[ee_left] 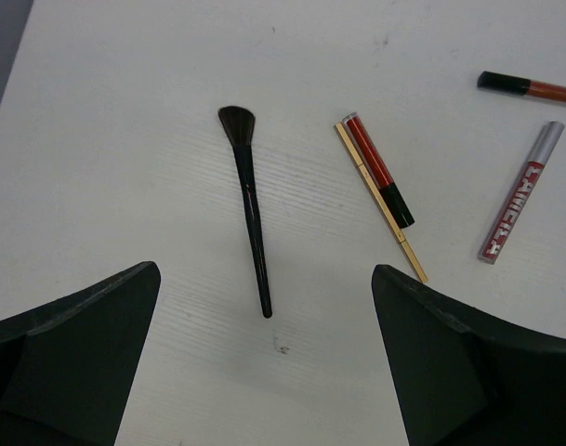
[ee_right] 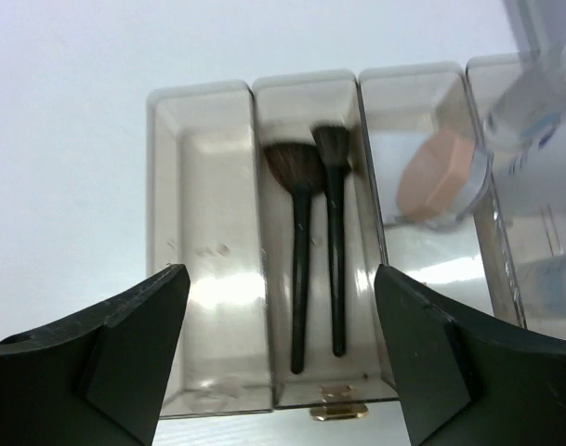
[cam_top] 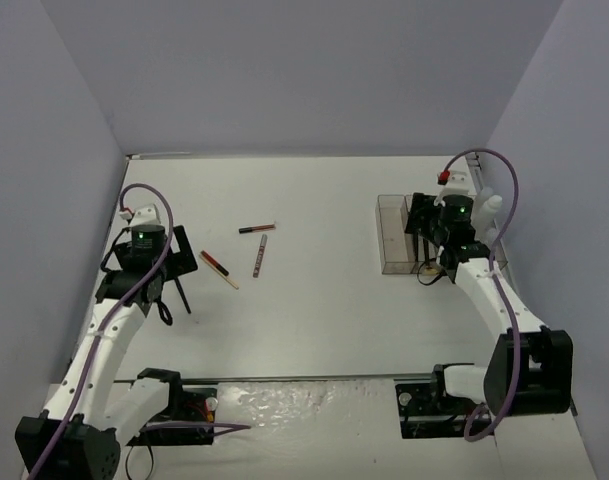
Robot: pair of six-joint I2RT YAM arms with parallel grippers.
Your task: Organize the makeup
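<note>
A white table [cam_top: 324,330] is seen between grey walls, and a clear four-compartment organizer [ee_right: 208,279] is set at its far right. In the right wrist view, two brushes [ee_right: 299,260] are laid side by side in the second compartment from the left, bristles away from the camera. A pink compact [ee_right: 440,181] is lodged tilted in the third compartment, and blurred clear bottles [ee_right: 543,121] are made out in the fourth. On the left half of the table a loose brush [ee_left: 253,209] is laid on bare surface. To its right are found a red tube [ee_left: 380,172] with a black cap, a gold pencil [ee_left: 408,253] pressed along it, a silver tube [ee_left: 519,195] further off, and an orange tube [ee_left: 533,88] beyond. Nothing is placed between the grippers and these items. The left gripper [ee_left: 266,269] is spread as wide as it goes and is hung above the loose brush, whose handle is framed between the fingers; nothing is held or touched. The right gripper [ee_right: 281,269] is also parted, is held over the two brushes in the organizer, and nothing is pinched. The left arm is stretched forward along the left side with its wrist turned down. The right arm is extended along the right side, its wrist tipped down over the organizer.
</note>
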